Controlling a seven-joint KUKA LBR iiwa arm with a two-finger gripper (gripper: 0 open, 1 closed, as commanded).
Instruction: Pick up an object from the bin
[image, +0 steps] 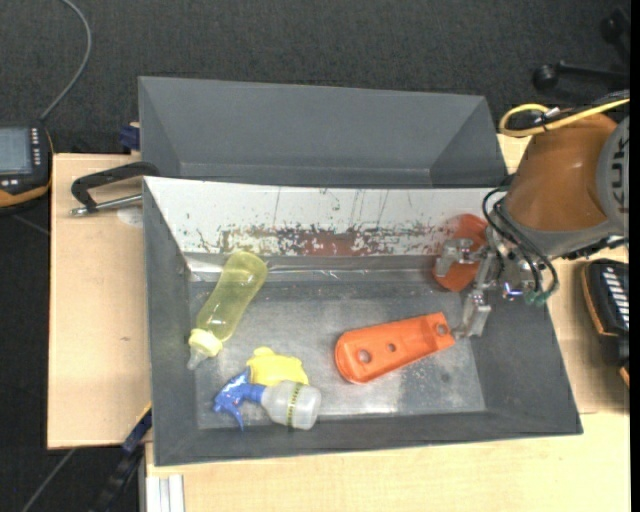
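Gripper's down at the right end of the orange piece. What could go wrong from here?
The gripper sits at the very tip of the long orange tool; gripped that far off-centre, it may swing or slip out on lifting. The bin's right wall is close, so a sideways move could scrape it.

My arm is pale grey with dark lettering; a rounded, glossy orange cover wraps its wrist, black cables looping beneath, a yellow cable above.

Single camera, high, tilted view down into bin; arm enters right.
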